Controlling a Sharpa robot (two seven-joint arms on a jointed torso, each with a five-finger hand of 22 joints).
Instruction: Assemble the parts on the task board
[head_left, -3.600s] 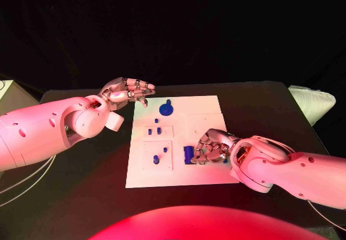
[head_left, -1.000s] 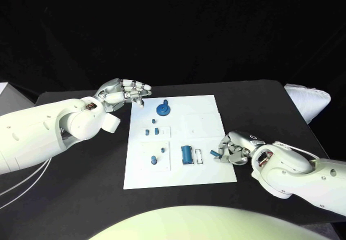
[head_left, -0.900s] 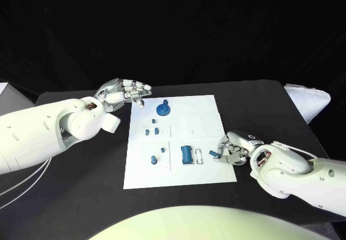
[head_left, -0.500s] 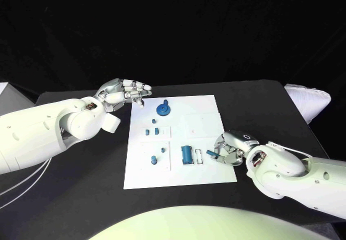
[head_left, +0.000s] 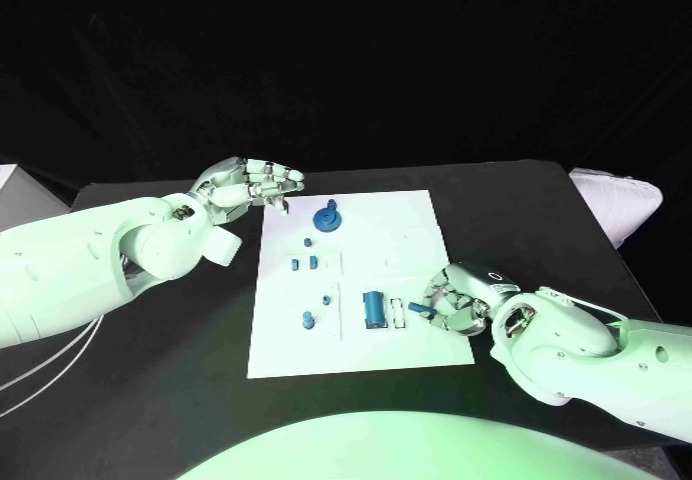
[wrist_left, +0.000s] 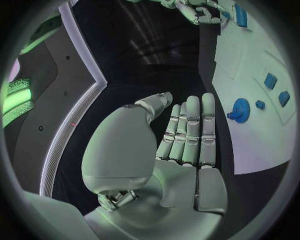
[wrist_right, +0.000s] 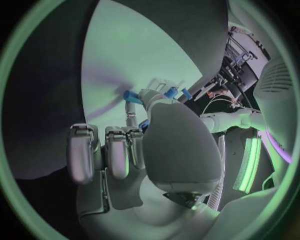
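The white task board (head_left: 408, 225) lies mid-table. On it I see a blue gear (head_left: 330, 217) at the far end, several small blue parts such as one pair (head_left: 304, 264), and an upright blue block (head_left: 374, 308) near the front. My right hand (head_left: 459, 301) hovers at the board's right edge, just right of the block, and pinches a small blue part (head_left: 421, 308) in its fingertips; the right wrist view shows that part (wrist_right: 132, 96) over the board (wrist_right: 144, 55). My left hand (head_left: 254, 184) stays raised off the board's far left corner, holding nothing, fingers stretched out (wrist_left: 187, 135).
A white padded object (head_left: 617, 205) sits at the table's right edge. A pale box (head_left: 12, 190) stands off the left side, with cables (head_left: 43, 370) trailing under my left arm. Bare black tabletop surrounds the board.
My right hand has carried the small blue part slightly leftward from near the board's right edge, closer to the blue block. The left hand has not moved.
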